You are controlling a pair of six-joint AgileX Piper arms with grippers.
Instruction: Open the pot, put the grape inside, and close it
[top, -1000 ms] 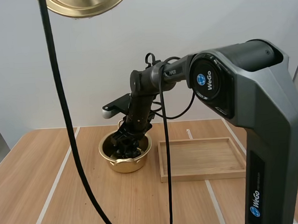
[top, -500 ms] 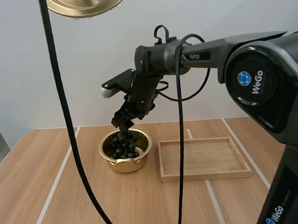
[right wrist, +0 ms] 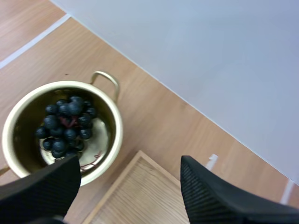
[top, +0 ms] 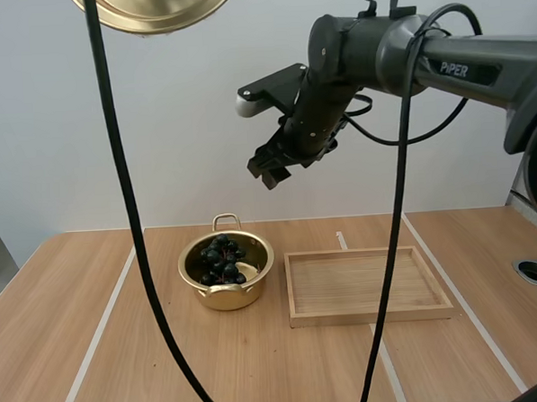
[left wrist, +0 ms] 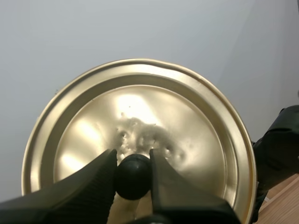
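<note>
A golden pot (top: 226,273) stands uncovered on the table with a bunch of dark grapes (top: 222,260) inside it. The same pot (right wrist: 28,165) and grapes (right wrist: 67,127) lie below my right gripper (right wrist: 126,186), which is open with nothing between its fingers. In the high view that right gripper (top: 271,169) hangs high above the table, up and to the right of the pot. The golden lid (top: 155,6) is held high at the upper left. My left gripper (left wrist: 133,170) is shut on the lid's black knob (left wrist: 133,176), with the lid (left wrist: 187,135) behind it.
A shallow wooden tray (top: 367,286) lies just right of the pot, and its corner (right wrist: 135,196) lies under my right gripper. White lines run across the wooden table. A round hole (top: 535,271) sits near the table's right edge.
My right gripper rose open from the pot, up and to the right, well above the table. The lid stayed high at the upper left.
</note>
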